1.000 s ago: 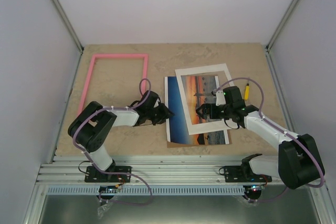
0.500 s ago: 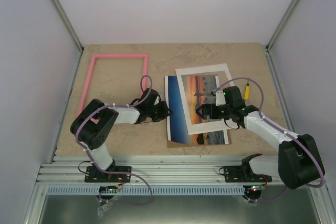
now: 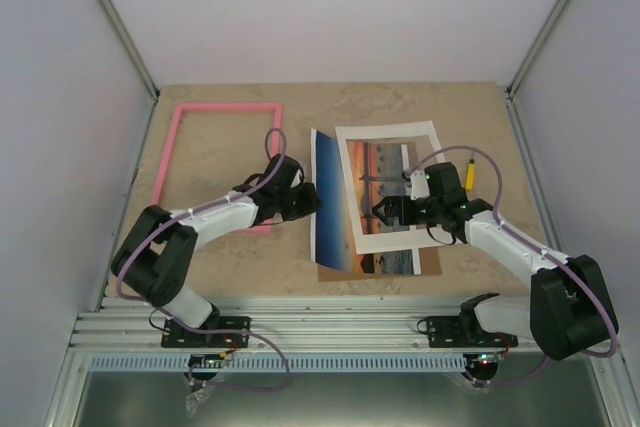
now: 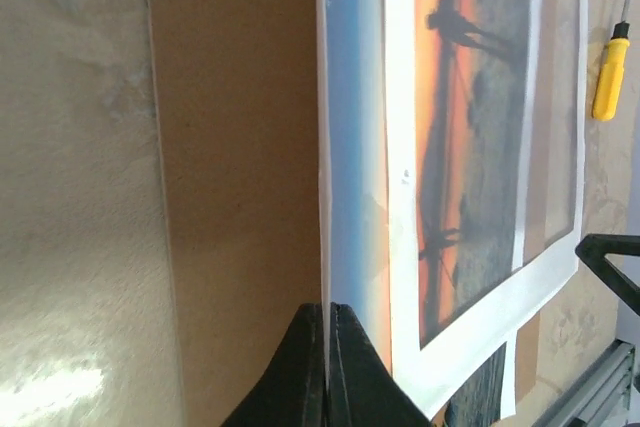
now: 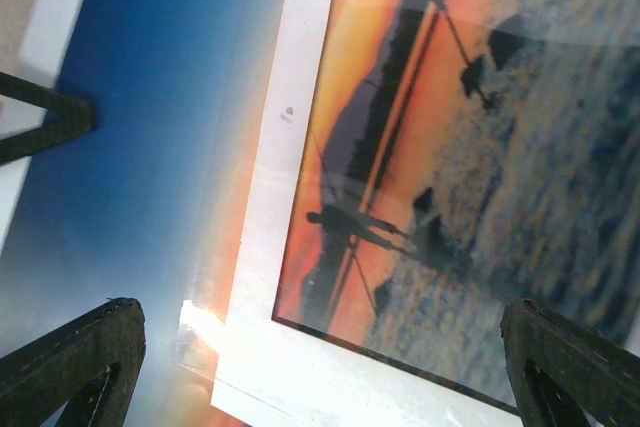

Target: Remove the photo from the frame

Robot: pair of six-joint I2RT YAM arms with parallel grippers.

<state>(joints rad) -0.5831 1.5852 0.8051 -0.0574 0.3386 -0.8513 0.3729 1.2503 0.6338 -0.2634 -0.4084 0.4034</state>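
The photo, a sunset print with a blue left side, lies partly under the white mat on the brown backing board. My left gripper is shut on the photo's left edge, which stands lifted off the board. In the left wrist view its tips pinch the thin edge of the photo beside the board. My right gripper hangs open over the mat, its fingers wide apart above the photo. The pink frame lies empty at the left.
A yellow screwdriver lies right of the mat, also in the left wrist view as the screwdriver. Grey walls enclose the table on three sides. A metal rail runs along the near edge.
My left gripper has shut on the photo's left edge and moved up and away from the base, tilting that edge off the board. The right arm has stayed put.
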